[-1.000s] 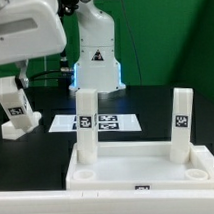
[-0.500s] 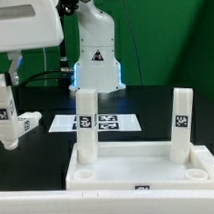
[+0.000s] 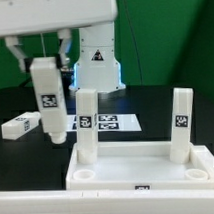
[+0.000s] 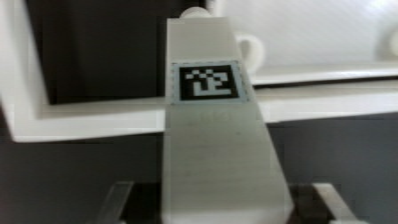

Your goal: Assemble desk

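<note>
A black counter (image 3: 27,163) stretches in front of a green backdrop (image 3: 168,38). A glossy white robot arm (image 3: 52,15) crosses the top of the exterior view, and its base (image 3: 98,57) stands at the back of the counter.

Just behind a white rail nearest the camera lies the desk's tabletop (image 3: 132,162), a large white rectangular tray with a raised rim, flat on the counter. A round socket (image 3: 84,176) shows open at each of its two near corners. Behind the tabletop, the marker board (image 3: 108,122) lies flat with its printed tags facing up.

Two white square-section legs stand upright at the tabletop's far corners. The first upright leg (image 3: 87,128) is on the exterior view's left and the second upright leg (image 3: 182,120) on its right, each with a small black-and-white tag.

To the left of the tabletop in the exterior view, apart from it, the held leg (image 3: 48,102) hangs nearly upright and slightly tilted, tag facing the camera. Its lower end does not touch the counter. The jaws pinch this leg at its upper end. In the wrist view a finger (image 4: 125,205) shows on either side of the held leg (image 4: 214,140).

Farther left, a loose leg (image 3: 21,126) lies on its side on the counter.
</note>
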Robot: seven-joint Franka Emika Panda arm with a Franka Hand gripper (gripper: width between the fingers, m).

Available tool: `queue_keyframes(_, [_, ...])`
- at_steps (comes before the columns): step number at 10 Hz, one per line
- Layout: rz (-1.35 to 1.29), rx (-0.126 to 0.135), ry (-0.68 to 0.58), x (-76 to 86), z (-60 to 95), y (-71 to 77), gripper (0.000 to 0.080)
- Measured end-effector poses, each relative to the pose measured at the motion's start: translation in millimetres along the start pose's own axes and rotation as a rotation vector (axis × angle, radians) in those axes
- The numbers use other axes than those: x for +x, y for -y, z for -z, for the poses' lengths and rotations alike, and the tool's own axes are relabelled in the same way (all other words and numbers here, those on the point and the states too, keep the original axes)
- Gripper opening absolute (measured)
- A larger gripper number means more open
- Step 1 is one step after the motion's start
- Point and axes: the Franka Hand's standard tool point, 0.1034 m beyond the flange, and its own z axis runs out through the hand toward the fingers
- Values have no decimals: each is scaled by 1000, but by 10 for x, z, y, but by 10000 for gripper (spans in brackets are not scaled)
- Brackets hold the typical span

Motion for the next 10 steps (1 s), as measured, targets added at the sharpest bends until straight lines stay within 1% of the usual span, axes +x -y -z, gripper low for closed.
queue_keyframes(2, [-5,-1,2,-15,-5,-49,292])
queue_keyframes(3, [-3,0,2,-14,-9,-34,292])
queue_keyframes(4, [-8,-4,-1,0,-10,14,292])
queue_keyframes(5, [3,-19,-19,64,-14,226,292])
queue_keyframes(6, [18,-15,-30,101,-60,497,292])
queue_keyframes(7, [18,-11,-42,118,-119,720,292])
queue_keyframes(8, [-14,-6,-53,136,-157,908,292])
queue_keyframes(9, [-44,5,-53,135,-193,1130,292])
queue_keyframes(10, [-86,11,-52,133,-202,1226,292])
